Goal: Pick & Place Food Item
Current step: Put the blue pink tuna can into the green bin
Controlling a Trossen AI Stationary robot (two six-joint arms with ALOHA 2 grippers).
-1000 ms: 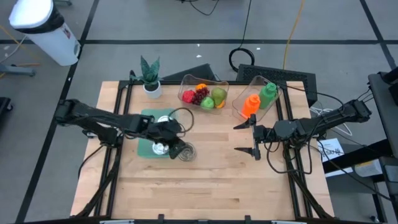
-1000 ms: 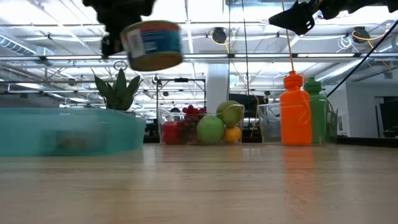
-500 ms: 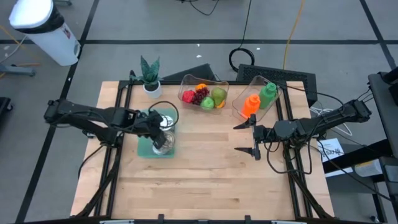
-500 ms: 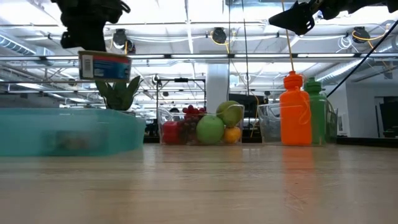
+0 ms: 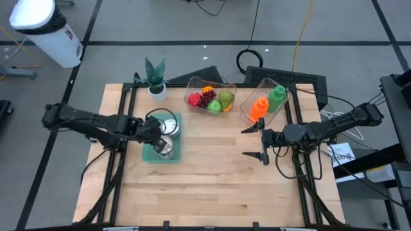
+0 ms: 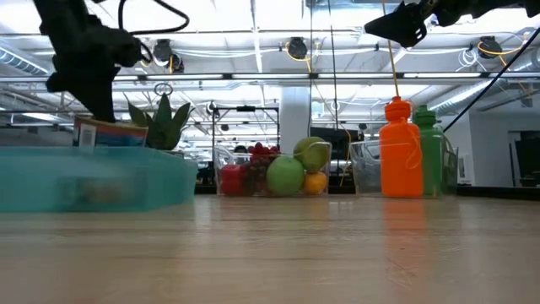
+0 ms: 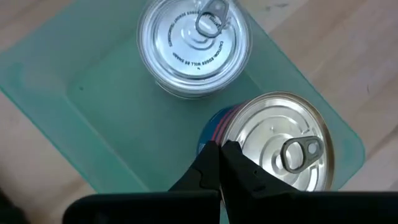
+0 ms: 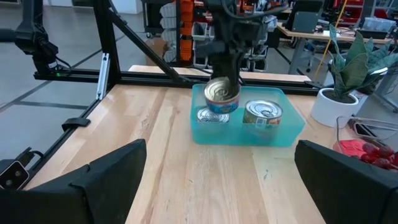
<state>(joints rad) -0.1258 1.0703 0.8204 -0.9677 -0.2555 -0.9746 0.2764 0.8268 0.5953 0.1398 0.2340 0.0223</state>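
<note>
**Inspector:** Report the left hand (image 7: 219, 163) and its load.

**Operator:** I have it pinched shut on the rim of the held can (image 7: 273, 146), which hangs directly below the fingers, axis tilted, pull tab on top. It sits low over the teal tray (image 5: 149, 153), partly inside. Another can (image 7: 194, 45) stands just beyond in the tray.

**Inspector:** Right hand?

**Operator:** The right hand (image 5: 255, 142) waits wide open, well apart above the worktop (image 5: 218, 186). The left is nearer.

**Inspector:** Labels?

**Operator:** Embossed lid lettering on the standing can; I cannot read it.
</note>
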